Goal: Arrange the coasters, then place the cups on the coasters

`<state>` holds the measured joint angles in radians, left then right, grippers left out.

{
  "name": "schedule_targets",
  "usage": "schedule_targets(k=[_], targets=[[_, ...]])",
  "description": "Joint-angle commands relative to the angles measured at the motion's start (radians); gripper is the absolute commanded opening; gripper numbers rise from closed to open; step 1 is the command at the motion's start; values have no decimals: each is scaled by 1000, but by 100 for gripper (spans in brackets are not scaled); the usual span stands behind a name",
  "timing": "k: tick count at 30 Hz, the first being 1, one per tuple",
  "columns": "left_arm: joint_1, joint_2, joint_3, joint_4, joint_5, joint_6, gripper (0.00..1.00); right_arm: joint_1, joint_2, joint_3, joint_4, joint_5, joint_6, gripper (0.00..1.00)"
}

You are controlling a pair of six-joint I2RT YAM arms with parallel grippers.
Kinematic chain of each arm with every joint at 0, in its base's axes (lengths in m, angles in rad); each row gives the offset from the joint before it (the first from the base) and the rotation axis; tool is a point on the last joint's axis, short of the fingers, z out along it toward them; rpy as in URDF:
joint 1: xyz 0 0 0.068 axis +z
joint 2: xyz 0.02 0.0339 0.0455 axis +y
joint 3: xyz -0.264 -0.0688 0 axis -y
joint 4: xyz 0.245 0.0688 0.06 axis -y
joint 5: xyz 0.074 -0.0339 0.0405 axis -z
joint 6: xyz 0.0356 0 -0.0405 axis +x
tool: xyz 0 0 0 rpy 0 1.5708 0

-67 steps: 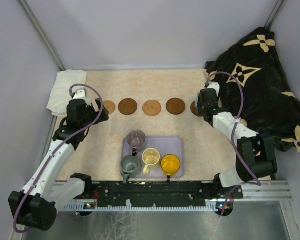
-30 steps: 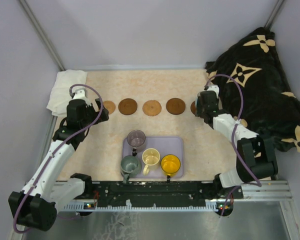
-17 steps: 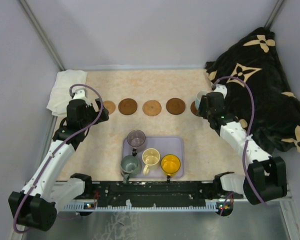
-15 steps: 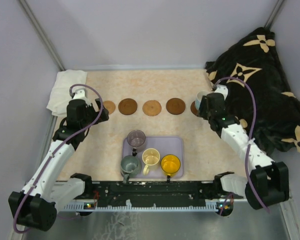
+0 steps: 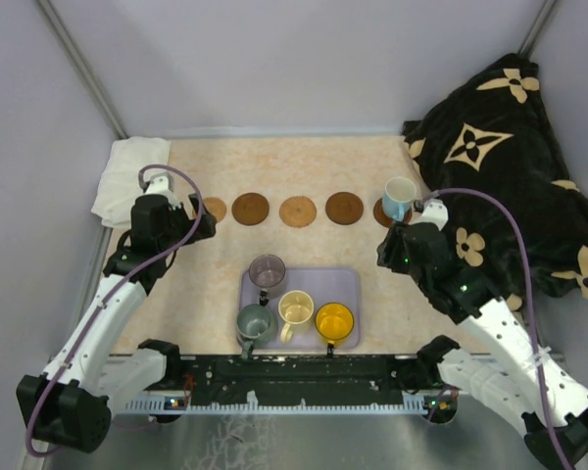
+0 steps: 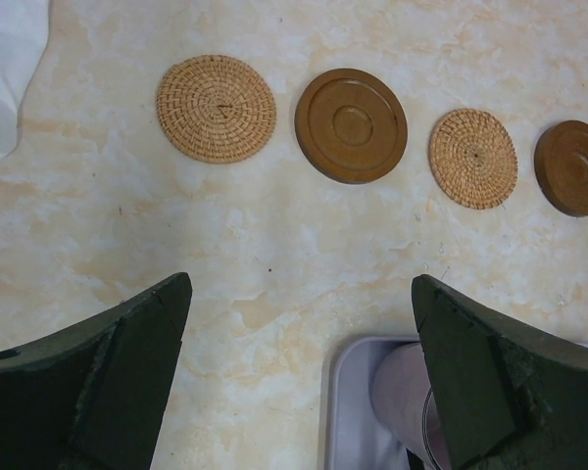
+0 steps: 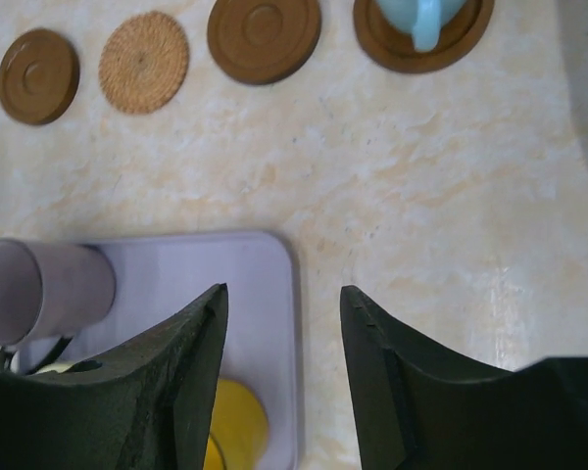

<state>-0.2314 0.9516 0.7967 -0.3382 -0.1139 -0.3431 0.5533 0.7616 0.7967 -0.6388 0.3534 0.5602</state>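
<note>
Hovering low over the worktop (image 5: 274,166), both tools are empty.

L tool (image 6: 301,294): fingers spread wide, nothing betw. them. Below it is bare worktop, just on the near side of the coaster row.

R tool (image 7: 282,294): fingers part-way apart w/ a clear gap, gripping nothing. It sits above the right edge of the lavender tray (image 7: 245,259).

Coasters, 5 in a line across mid worktop, L to R in top view:
- coaster 1 (image 5: 214,210): woven tan, partly behind L arm.
- coaster 2 (image 5: 251,208): dark brown, bare.
- coaster 3 (image 5: 298,211): woven tan, bare.
- coaster 4 (image 5: 344,208): dark brown, bare.
- coaster 5 (image 5: 381,217): dark brown, mostly covered by a cup.

Cups:
- light-blue cup (image 5: 400,196): white inside, upright on coaster 5.
- purple-grey cup (image 5: 268,269): on tray, far-left corner.
- cream cup (image 5: 296,307): mid tray.
- yellow cup (image 5: 334,320): near-right part of tray.
- grey-green cup (image 5: 255,321): at tray's near-left edge.

All stand w/ openings up.

Other items:
- white cloth (image 5: 127,176): far-left corner of worktop.
- dark blanket (image 5: 529,196): heaped along the right side. Its tan four-petal flower and pointed-star motifs are the only markings I can make out.
</note>
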Motion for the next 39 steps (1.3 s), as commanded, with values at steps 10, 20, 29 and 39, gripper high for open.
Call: schedule_targets(k=[10,20,29,39], targets=[[-151,-9,35,-36,-55,-25,99,529,-59,12,-326,133,433,47],[-187,-29,34,-72,-72,-20,99,984,292,142,-473,262,626,56],[-189,-29,27,-79,-47,-15,99,1019,303,112,-353,148,644,57],[-190,-55,12,-85,5,7,99,1091,481,181,-355,100,773,50]])
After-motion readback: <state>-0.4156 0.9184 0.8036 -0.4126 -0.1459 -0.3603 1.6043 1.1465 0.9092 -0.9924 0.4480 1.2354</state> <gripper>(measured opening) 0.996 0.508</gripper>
